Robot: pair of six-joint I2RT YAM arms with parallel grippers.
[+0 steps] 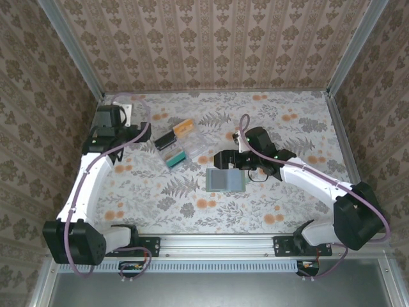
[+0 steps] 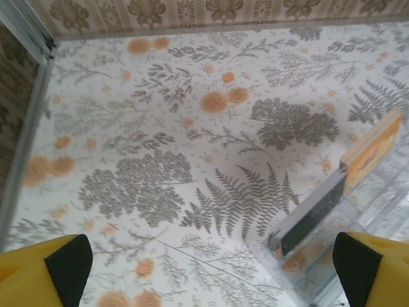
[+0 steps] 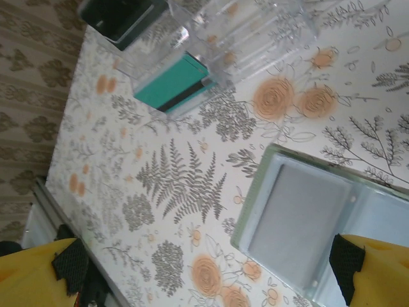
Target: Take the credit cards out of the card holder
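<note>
The card holder (image 1: 225, 180) lies open on the counter (image 1: 160, 192), blue-grey inside facing up, a little right of the middle. The right jaws stand wide apart with nothing in them, just on its far side. Seen from the wrist, one panel of the holder sits between the fingertips (image 3: 348, 268), close to one of them (I cannot make out any cards in its pockets). The left jaws, also spread and empty, hang at the far left beside a clear box (image 1: 182, 144), well apart from the holder.

l. arm (image 1: 83, 185) & r. arm (image 1: 313, 179): white links, blk joints, mauve cable alongside each; fingers (image 2: 25, 278) yellow w/ blk pads (image 2: 67, 262).
</note>
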